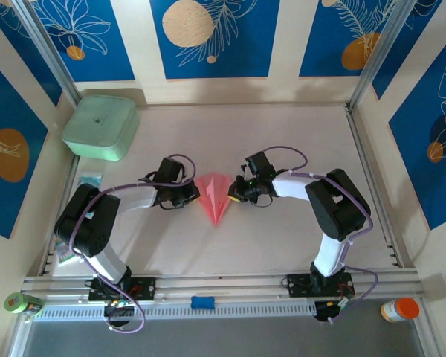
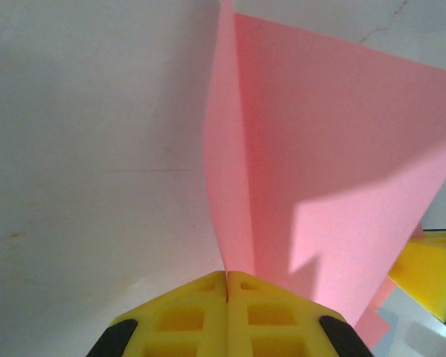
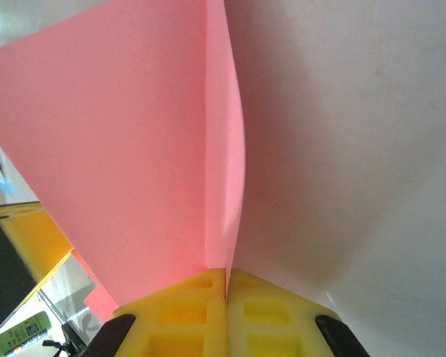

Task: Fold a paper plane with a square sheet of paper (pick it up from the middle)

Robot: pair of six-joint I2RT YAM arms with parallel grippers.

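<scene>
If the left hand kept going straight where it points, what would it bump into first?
The pink paper plane it is pinching; the left hand would push it, probably toward the right hand just beyond.

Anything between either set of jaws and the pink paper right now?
Nothing visible. The wrist views show the left jaws and the right jaws shut directly on the paper plane, one on each side of it. The mint-green box sits well away at the far left.
</scene>
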